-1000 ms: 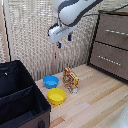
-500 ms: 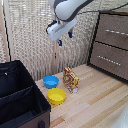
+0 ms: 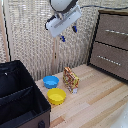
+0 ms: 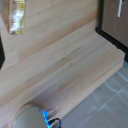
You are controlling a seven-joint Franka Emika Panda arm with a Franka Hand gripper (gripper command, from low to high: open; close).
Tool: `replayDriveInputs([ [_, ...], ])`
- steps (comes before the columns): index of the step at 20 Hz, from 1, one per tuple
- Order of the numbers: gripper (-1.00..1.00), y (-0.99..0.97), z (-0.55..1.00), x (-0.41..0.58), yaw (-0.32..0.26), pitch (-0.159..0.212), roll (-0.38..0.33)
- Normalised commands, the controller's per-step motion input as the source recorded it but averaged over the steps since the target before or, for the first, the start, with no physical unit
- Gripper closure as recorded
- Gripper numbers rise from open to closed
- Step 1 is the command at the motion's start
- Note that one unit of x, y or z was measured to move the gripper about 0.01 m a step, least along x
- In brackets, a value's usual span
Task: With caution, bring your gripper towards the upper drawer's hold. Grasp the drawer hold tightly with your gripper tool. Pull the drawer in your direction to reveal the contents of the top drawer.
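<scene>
The dark-framed dresser (image 3: 95,35) stands at the exterior view's right. Its upper drawer (image 3: 113,24) is brown, shut, with a slim silver drawer hold (image 3: 116,32). A similar lower drawer (image 3: 111,62) sits beneath it. My gripper (image 3: 69,33) hangs from the white arm high in the middle, well to the left of the dresser, touching nothing. Its bluish fingertips (image 3: 62,38) stand apart, with nothing between them. In the wrist view I see a wooden table top, a corner of the dresser (image 4: 111,25) with a silver bar (image 4: 120,7), and a blue light on a rounded white object. I cannot tell which drawer that bar belongs to.
On the wooden table top below the arm lie a blue bowl (image 3: 50,81), a yellow bowl (image 3: 56,96) and a colourful snack bag (image 3: 70,79). A black open box (image 3: 17,100) stands at the lower left. A wicker screen (image 3: 30,35) forms the back wall.
The arm has shifted slightly upward. The gripper stays open and the drawers stay shut.
</scene>
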Motion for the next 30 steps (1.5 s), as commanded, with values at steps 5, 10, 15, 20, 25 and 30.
replayDriveInputs([
  [5, -1.0, -0.2, -0.11, -0.077, 0.141, 0.006, -0.375],
  [10, -1.0, -0.09, -0.09, -0.125, 0.181, 0.036, -0.375],
  [15, -1.0, -0.09, -0.11, -0.088, 0.188, 0.044, -0.368],
  [20, -1.0, -0.22, -0.05, -0.042, 0.167, 0.024, -0.325],
  [25, -1.0, -0.49, 0.02, -0.163, 0.091, -0.006, -0.293],
  [30, -1.0, -0.69, 0.03, -0.136, 0.066, -0.039, -0.218],
])
